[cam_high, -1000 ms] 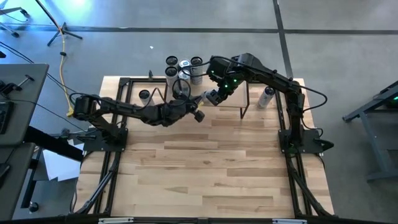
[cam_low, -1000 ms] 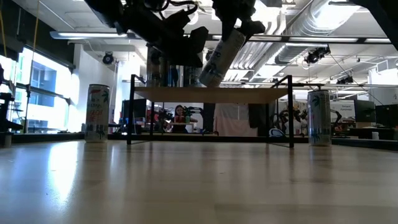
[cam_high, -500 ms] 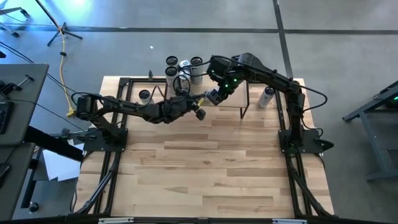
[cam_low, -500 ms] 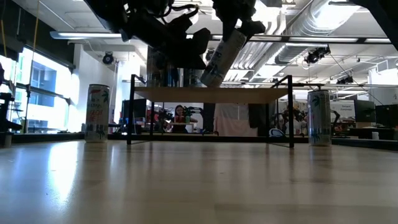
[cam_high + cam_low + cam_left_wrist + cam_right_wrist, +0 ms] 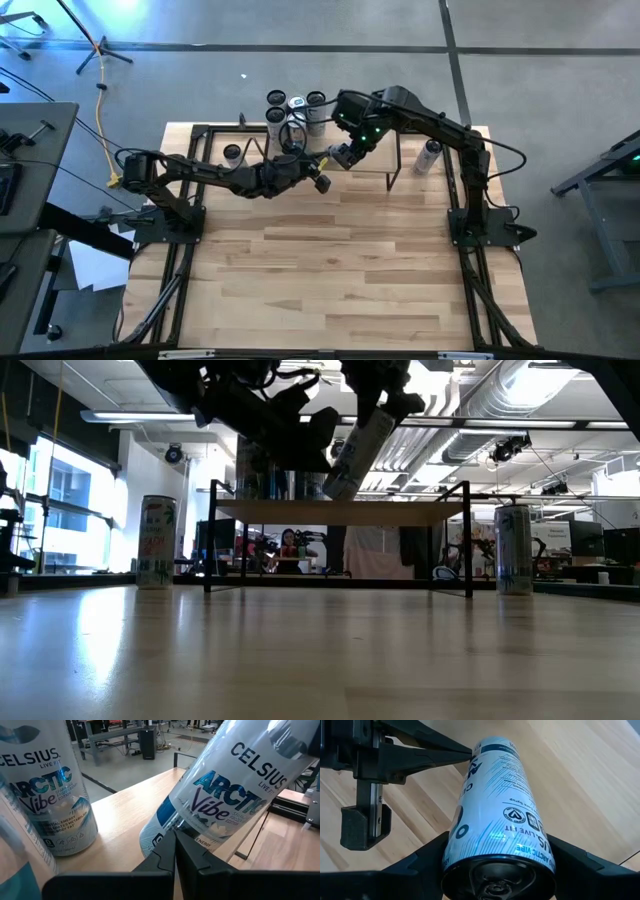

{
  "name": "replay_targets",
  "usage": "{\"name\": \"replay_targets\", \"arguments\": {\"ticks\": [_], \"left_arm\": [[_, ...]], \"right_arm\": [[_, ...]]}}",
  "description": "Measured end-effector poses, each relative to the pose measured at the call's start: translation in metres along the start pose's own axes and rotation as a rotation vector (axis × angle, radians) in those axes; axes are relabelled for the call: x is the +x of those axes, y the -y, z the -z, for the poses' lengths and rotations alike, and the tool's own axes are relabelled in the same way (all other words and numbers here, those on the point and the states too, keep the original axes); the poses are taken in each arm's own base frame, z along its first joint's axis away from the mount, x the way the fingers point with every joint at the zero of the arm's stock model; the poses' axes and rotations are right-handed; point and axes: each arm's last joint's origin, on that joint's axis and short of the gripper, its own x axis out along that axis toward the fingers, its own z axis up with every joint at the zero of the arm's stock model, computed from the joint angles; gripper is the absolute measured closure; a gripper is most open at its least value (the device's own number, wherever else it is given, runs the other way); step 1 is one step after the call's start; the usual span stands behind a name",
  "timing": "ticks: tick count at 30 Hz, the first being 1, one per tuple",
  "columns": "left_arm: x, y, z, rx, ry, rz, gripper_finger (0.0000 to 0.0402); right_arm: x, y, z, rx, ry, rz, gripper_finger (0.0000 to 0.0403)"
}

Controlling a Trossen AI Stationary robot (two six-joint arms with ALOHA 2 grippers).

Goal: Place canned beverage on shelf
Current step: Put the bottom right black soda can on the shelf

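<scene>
Can (image 5: pixel 495 820) tilts in my right gripper (image 5: pixel 497 862), fingers clamped on it, just above the shelf (image 5: pixel 340 512). My left gripper (image 5: pixel 175 852), fingers together, touches its lower end.

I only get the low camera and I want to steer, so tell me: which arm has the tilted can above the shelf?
Observer: The right pincer holds the can, with one finger on each side.
Operator: What's the other black thing beside it?
Observer: That's the left pincer. It's shut, and its tip is right at the can's lower end.
Operator: Are more cans up there?
Observer: Yes. From above, several cans stand bunched along the far edge of the shelf.
</scene>
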Motion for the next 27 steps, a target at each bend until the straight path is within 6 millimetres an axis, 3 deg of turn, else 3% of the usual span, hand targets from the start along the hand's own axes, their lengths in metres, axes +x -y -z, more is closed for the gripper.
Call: {"name": "replay_targets", "arguments": {"ticks": [21,27], "left_arm": [[0.001,-0.0013,0.0001,0.0,-0.003,0.001,0.0401],[0.001,-0.0012,0.0002,-0.001,-0.004,0.003,0.0401]], "right_arm": [[0.0003,0.0,-0.001,-0.038,0.01,0.005,0.0141],[0.0003,-0.0002,-0.0016,-0.038,0.017,0.006,0.012]]}}
